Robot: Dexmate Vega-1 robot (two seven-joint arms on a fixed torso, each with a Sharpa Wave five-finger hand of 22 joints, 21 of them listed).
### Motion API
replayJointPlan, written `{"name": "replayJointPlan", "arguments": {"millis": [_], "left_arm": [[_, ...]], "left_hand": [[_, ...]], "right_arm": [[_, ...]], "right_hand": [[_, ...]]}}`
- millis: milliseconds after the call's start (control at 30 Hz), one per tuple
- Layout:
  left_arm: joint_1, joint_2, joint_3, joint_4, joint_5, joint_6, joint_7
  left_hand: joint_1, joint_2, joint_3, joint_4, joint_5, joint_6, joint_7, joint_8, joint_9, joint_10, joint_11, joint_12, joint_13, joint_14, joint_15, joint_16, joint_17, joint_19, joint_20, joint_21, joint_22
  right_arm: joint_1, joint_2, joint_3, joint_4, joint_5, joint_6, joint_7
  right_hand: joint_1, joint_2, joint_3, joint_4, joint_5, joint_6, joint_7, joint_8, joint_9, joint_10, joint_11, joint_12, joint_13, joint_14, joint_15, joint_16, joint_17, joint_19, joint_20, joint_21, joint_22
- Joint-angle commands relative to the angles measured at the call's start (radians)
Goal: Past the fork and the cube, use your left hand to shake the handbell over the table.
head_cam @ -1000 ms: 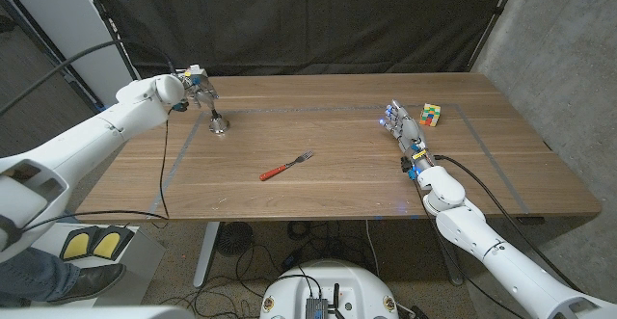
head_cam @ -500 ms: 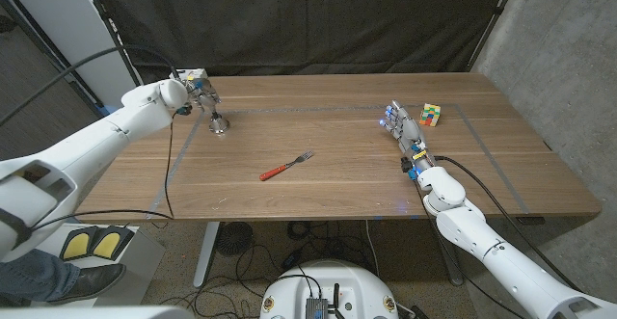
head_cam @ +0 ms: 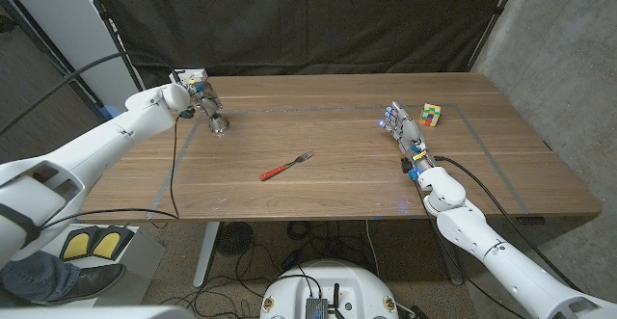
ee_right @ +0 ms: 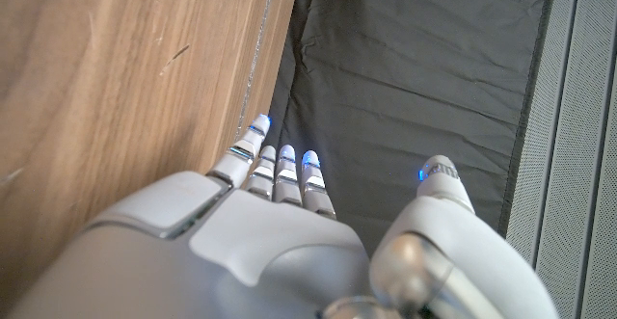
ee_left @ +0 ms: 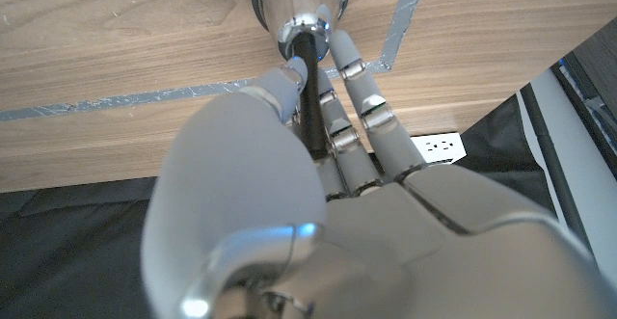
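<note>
Handbell [head_cam: 218,121] sits at the upper left of the head view, near the table's [head_cam: 337,179] far left corner; its black handle is clamped between the thumb and fingers [ee_left: 349,68] of the left hand [head_cam: 198,93], as the left wrist view shows; whether the bell's mouth touches the wood cannot be told; red-handled fork [head_cam: 286,167] lies at frame centre; cube [head_cam: 431,115] stands at the upper right, just beside the right hand [head_cam: 403,131]; that hand's fingers [ee_right: 280,165] are extended, thumb apart, holding nothing.
</note>
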Motion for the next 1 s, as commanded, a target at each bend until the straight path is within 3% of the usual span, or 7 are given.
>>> {"name": "replayJointPlan", "arguments": {"millis": [33,167,233,667,1000], "left_arm": [[0.008,-0.016,-0.006,0.020,-0.051,0.022,0.023],[0.012,-0.011,-0.002,0.002,-0.048,0.044,0.033],[0.015,-0.006,-0.001,-0.011,-0.045,0.055,0.038],[0.036,0.025,-0.007,-0.109,-0.032,0.147,0.056],[0.045,0.047,-0.013,-0.155,-0.027,0.163,0.054]], "left_hand": [[0.017,0.007,0.019,0.002,-0.002,0.091,-0.005,0.024,0.006,0.082,-0.017,0.018,0.005,0.108,-0.037,0.004,0.000,0.056,-0.015,0.030,0.002],[0.016,0.015,0.026,0.005,-0.005,0.124,-0.005,0.029,0.011,0.127,-0.020,0.037,0.026,0.166,-0.037,0.001,0.000,0.085,-0.023,0.047,0.002],[0.017,0.020,0.029,0.005,-0.006,0.136,-0.003,0.031,0.013,0.126,0.012,0.038,0.037,0.179,-0.040,-0.003,0.001,0.088,-0.025,0.051,0.002],[0.028,0.029,0.030,0.002,-0.011,0.160,-0.005,0.035,0.017,0.147,0.007,0.056,0.071,0.227,-0.046,0.004,0.011,0.108,-0.033,0.066,0.003],[0.027,0.032,0.029,0.004,-0.013,0.160,-0.005,0.035,0.024,0.147,0.004,0.063,0.091,0.238,-0.047,0.001,0.011,0.112,-0.034,0.072,0.004]], "right_arm": [[0.000,0.003,0.002,0.007,0.004,0.007,0.003],[-0.001,0.003,0.002,0.008,0.005,0.008,0.006],[0.000,0.003,0.002,0.009,0.006,0.009,0.007],[0.000,0.002,0.003,0.010,0.013,0.010,0.015],[-0.002,0.003,0.003,0.008,0.011,0.014,0.014]], "right_hand": [[0.001,0.014,0.002,-0.004,-0.003,0.011,0.001,0.001,0.003,0.001,0.005,-0.001,0.003,0.001,0.005,0.002,0.005,0.001,0.005,-0.004,0.002],[0.001,0.014,0.002,-0.004,-0.003,0.011,0.000,0.001,0.003,0.001,0.004,-0.001,0.003,0.001,0.006,0.002,0.005,0.001,0.005,-0.004,0.002],[0.001,0.014,0.002,-0.004,-0.003,0.011,0.000,0.001,0.003,0.001,0.004,-0.001,0.003,0.001,0.006,0.002,0.005,0.001,0.006,-0.004,0.002],[0.002,0.015,0.002,-0.005,-0.003,0.011,0.000,0.001,0.003,0.002,0.005,-0.001,0.003,0.000,0.006,0.001,0.005,0.002,0.005,-0.004,0.002],[0.002,0.017,0.002,-0.005,-0.003,0.011,0.001,0.001,0.003,0.001,0.005,-0.001,0.003,0.000,0.005,0.001,0.005,0.002,0.004,-0.004,0.002]]}}
